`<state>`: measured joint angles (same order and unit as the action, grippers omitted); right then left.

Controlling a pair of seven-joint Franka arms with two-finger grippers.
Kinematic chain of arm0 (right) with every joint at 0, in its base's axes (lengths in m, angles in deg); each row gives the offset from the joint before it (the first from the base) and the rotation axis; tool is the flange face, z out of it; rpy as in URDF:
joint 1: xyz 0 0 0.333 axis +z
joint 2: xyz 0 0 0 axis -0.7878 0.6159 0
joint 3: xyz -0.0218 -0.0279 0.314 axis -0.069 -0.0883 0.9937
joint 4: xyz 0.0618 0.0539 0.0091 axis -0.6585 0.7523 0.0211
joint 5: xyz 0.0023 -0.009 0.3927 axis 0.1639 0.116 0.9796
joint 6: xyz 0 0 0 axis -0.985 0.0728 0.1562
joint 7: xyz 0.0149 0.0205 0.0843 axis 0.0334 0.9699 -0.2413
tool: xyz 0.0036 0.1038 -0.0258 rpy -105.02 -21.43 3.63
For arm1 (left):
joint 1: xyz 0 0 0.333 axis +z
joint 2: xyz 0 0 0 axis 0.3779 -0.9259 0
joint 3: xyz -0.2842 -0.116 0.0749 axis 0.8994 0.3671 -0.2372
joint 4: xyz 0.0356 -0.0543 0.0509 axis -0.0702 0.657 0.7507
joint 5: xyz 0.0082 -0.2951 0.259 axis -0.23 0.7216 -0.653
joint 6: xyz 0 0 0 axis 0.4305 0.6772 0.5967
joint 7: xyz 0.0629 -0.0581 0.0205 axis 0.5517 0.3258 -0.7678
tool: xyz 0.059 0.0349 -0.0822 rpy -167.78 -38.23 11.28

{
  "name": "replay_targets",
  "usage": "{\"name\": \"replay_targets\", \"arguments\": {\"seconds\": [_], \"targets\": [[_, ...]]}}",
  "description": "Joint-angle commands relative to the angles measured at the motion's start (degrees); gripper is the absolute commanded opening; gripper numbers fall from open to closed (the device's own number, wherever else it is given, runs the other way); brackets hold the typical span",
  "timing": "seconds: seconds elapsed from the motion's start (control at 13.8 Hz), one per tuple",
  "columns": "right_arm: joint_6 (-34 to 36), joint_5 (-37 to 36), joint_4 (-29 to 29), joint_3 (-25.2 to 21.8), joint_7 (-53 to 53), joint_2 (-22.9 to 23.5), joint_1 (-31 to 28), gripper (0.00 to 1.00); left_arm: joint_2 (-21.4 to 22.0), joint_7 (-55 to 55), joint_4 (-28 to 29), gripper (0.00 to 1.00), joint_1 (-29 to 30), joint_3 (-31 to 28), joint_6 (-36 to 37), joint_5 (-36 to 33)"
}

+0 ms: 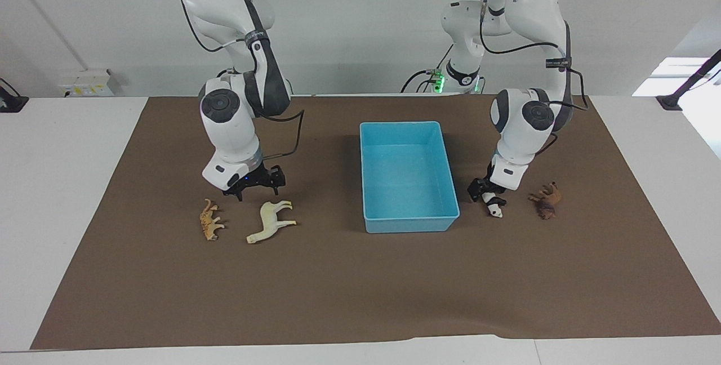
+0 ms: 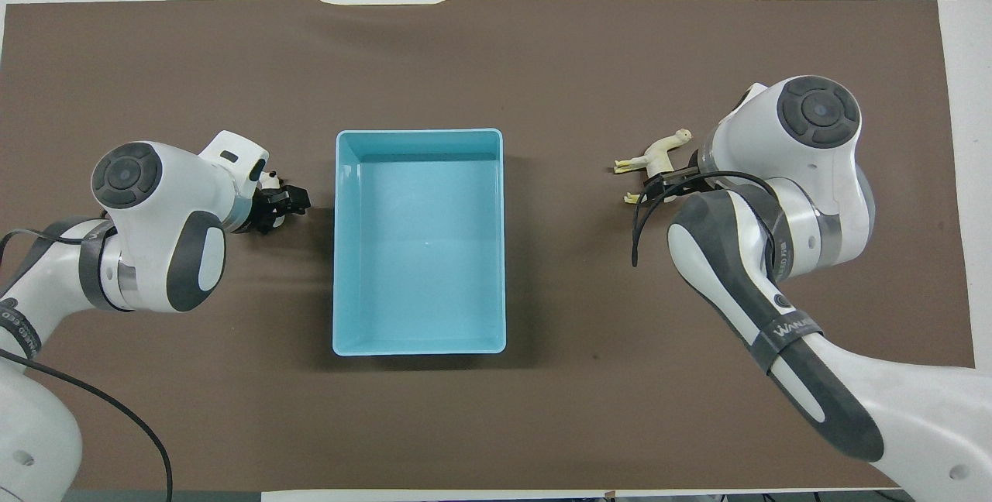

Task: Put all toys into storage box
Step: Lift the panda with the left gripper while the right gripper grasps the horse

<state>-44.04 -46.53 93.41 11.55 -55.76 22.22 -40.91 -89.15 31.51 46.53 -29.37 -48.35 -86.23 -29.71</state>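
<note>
Toys are all outside the storage box (image 1: 408, 176), which sits empty mid-desk on the brown mat (image 1: 360, 286). I have the left claw (image 1: 485, 192) down at the panda (image 1: 495, 207), fingers spread and astride it, not yet pinching; the panda lies just beside the box wall toward the left arm's end, with the lion (image 1: 545, 200) near it. The right claw (image 1: 256, 185) hangs spread, low over the mat just beside the horse (image 1: 271, 219), which lies on its side; the spotted cat (image 1: 209, 219) lies beside the horse, toward the right arm's end of the desk.

My worries: the panda is small and rounded, so if I close off-centre it may squirt out or roll toward the lion. The left claw is close to the box wall, so a careless lift could clip the rim and shove the box. The horse lies flat and thin; coming down misaligned, I could pin a leg against the mat or nudge it into the cat.
</note>
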Motion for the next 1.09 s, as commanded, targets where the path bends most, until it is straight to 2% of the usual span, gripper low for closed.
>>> {"name": "replay_targets", "arguments": {"seconds": [0.0,0.07,0.14,0.22,0.29,0.58,0.72,0.87,1.01], "targets": [[-2.3,0.9,-1.6,0.0,-1.0,3.3,1.1,1.0,-0.1,0.0,0.6,0.85,-0.1,-0.2,-0.3,0.7],[-2.7,0.8,-1.6,0.0,-1.0,3.6,1.2,1.0,-0.1,0.1,0.5,0.81,-0.1,-0.2,-0.3,0.7],[-3.0,0.7,-1.6,0.0,-1.0,3.7,1.2,1.0,-0.1,0.1,0.4,0.65,0.0,-0.2,-0.1,0.7],[-3.1,0.4,-1.6,0.0,-1.0,3.9,1.2,1.0,-0.1,-0.1,0.0,0.41,0.0,-0.2,1.2,0.7],[-3.3,0.3,-1.6,0.0,-1.0,4.3,1.2,1.0,0.0,0.1,-0.2,0.31,0.0,-0.3,2.5,0.7],[-5.9,0.0,-1.6,0.0,-1.3,5.4,0.9,1.0,-0.3,0.0,-1.5,0.3,0.7,-0.2,2.8,1.0],[-6.4,0.0,-1.6,0.0,-1.3,5.6,0.9,1.0,-0.5,-0.8,-4.3,0.3,0.4,-0.1,5.5,1.3],[-7.2,-0.1,-1.5,0.0,-1.4,6.1,0.5,1.0,-0.1,-2.9,-12.6,0.3,0.0,-0.1,17.1,1.5],[-8.5,0.0,-1.0,0.0,-1.2,6.6,1.0,1.0,0.0,-6.1,-23.2,0.31,-0.3,0.3,30.5,3.6]]}}
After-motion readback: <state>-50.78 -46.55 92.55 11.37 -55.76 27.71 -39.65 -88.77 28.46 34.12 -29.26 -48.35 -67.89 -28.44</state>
